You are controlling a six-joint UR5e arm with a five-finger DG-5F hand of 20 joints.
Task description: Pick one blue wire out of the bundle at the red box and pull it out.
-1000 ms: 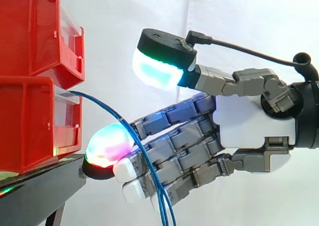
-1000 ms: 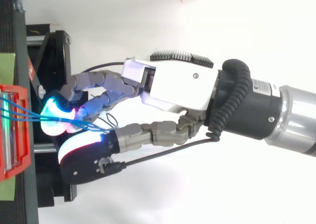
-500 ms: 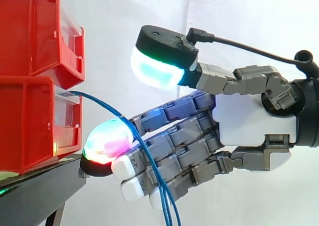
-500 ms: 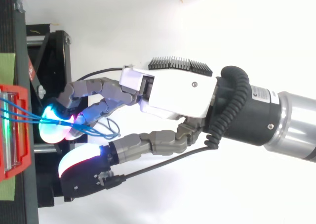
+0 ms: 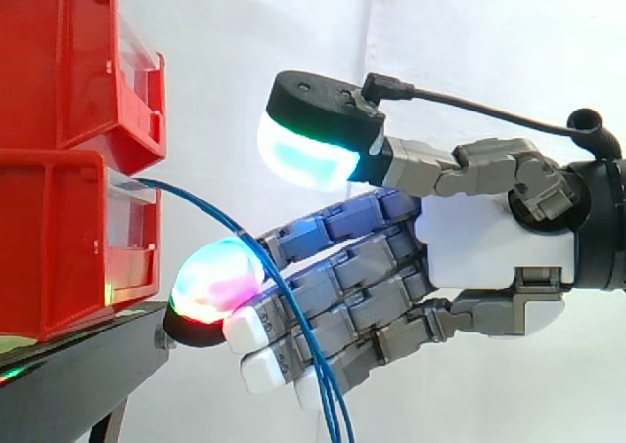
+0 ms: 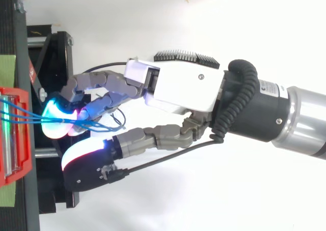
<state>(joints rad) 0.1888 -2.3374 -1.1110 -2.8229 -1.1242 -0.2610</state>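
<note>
Several thin blue wires [image 5: 210, 213] leave the clear front of the lower red bin [image 5: 49, 252] and arc down to the right, out past the bottom edge. My hand [image 5: 489, 243] reaches in from the right with its fingers stretched towards the bin. The wires cross the fingers just behind a glowing fingertip [image 5: 215, 282]. The thumb pad [image 5: 308, 155] glows cyan and stands well above the wires, apart from them. From above, the wires [image 6: 25, 118] run from the bin [image 6: 15, 172] to the fingers of the hand [image 6: 183, 88] and curl into a small loop [image 6: 118, 120].
A second red bin [image 5: 59, 62] is stacked on the lower one. Both rest on a black stand [image 5: 68, 384] whose frame [image 6: 56, 62] lies under the fingers. A white curtain hangs behind, with open space below and to the right of the hand.
The hand has rocked slightly and returned close to its pose of a second ago. The small wire loop shifted with it. The wires still lie across the fingers.
</note>
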